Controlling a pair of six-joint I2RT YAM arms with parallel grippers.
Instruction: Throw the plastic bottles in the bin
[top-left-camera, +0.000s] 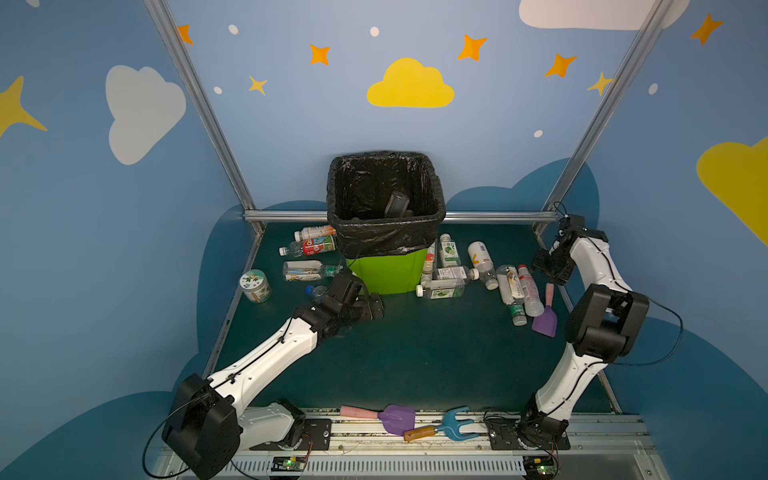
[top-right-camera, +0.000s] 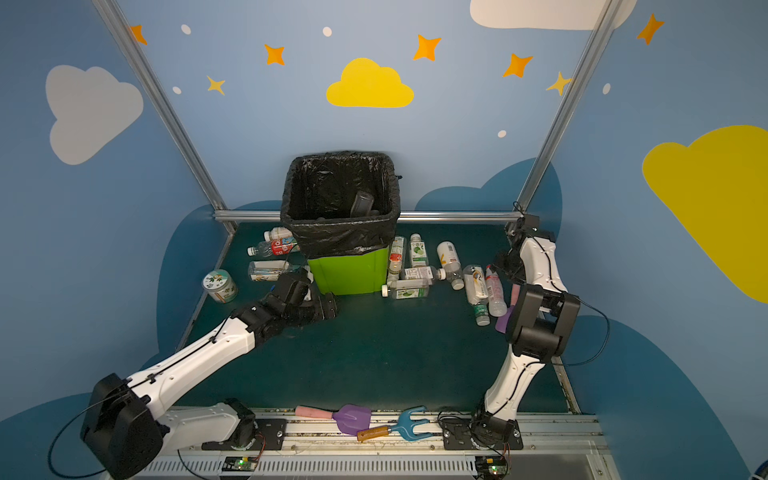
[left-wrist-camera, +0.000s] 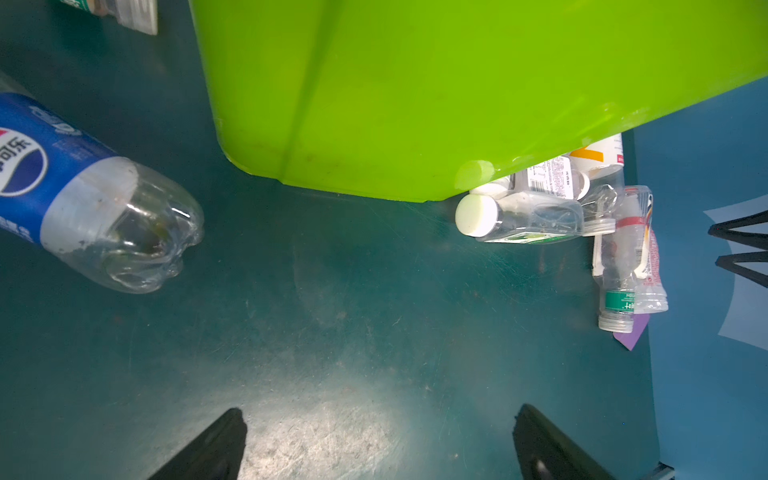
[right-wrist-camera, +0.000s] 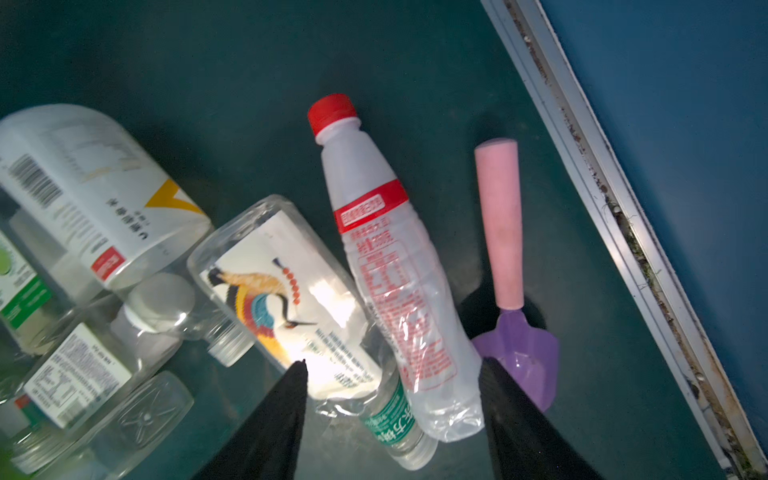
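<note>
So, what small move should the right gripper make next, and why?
Probably lower to the clear red-capped plastic bottle with the fingers open, before closing. The right gripper has its open fingers still well above this bottle, and the purple toy shovel with pink handle lies just beside the bottle.

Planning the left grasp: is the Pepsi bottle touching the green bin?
Apart. The left wrist view shows a strip of bare floor between the Pepsi bottle and the bin.

Lime-green bin (top-left-camera: 388, 274) (lined in crinkly black) is standing upright; plastic bottles (top-left-camera: 442, 289) are lying on their sides, clustering at both flanks.
</note>
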